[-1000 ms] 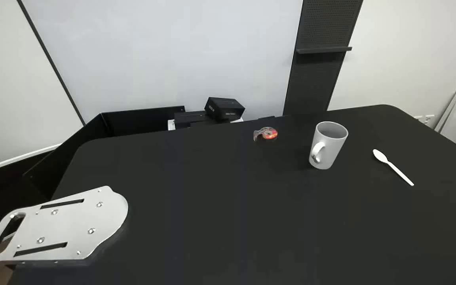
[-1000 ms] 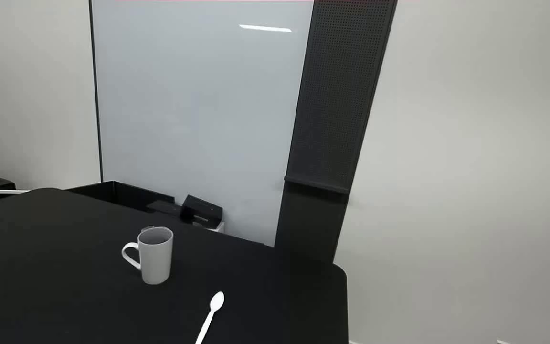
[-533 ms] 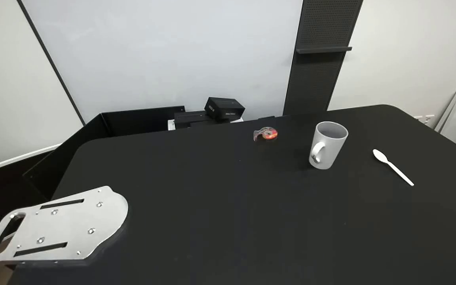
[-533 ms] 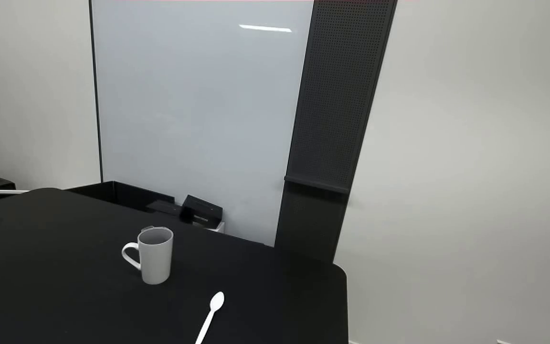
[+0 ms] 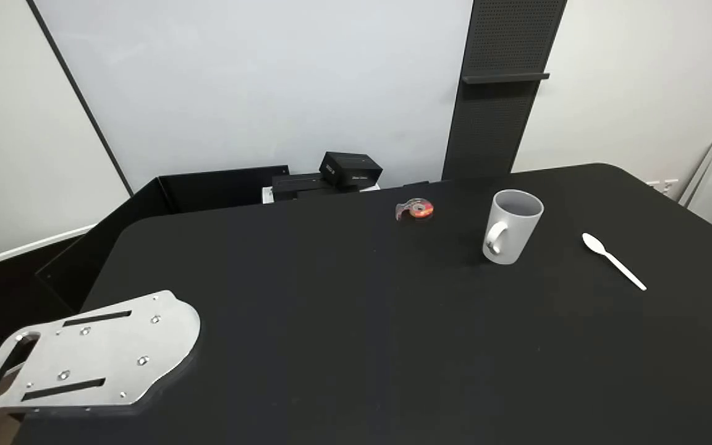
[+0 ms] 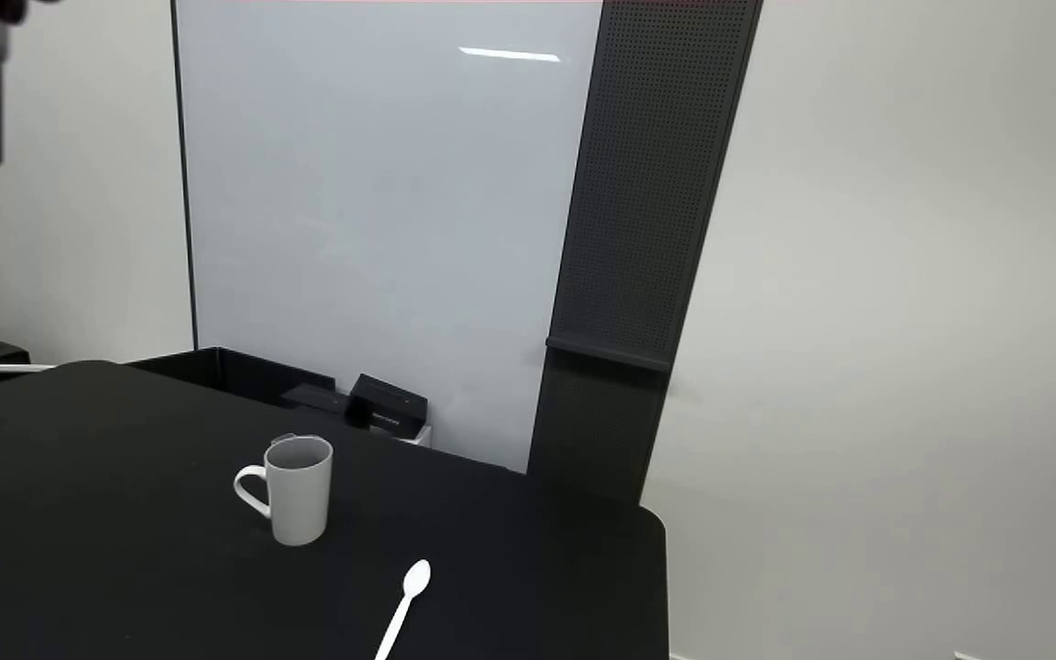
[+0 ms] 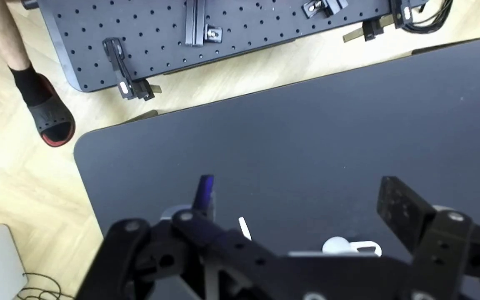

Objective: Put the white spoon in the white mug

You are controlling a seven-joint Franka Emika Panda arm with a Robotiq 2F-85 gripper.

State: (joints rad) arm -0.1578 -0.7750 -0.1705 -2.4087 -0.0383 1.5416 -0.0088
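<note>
The white spoon (image 5: 617,264) lies flat on the black table, beside and apart from the white mug (image 5: 512,228). The mug stands upright with its loop handle out to the side. Both also show in an exterior view, the spoon (image 6: 404,609) cut by the bottom edge and the mug (image 6: 299,495) whole. In the wrist view my gripper (image 7: 298,183) is open with nothing between its fingers, high above the table. Behind its body show only the spoon's handle end (image 7: 244,228) and part of the mug (image 7: 336,245). The rest of both is hidden there.
A red-and-clear tape dispenser (image 5: 419,209) lies near the table's back edge. A grey metal plate (image 5: 109,352) sits at the left edge. Black boxes (image 5: 351,170) stand beyond the table. In the wrist view a perforated bench (image 7: 140,46) and a person's foot (image 7: 50,110) show past the table's edge.
A dark, blurred part of the arm has come into the upper left corner of an exterior view. The spoon and the mug have not moved.
</note>
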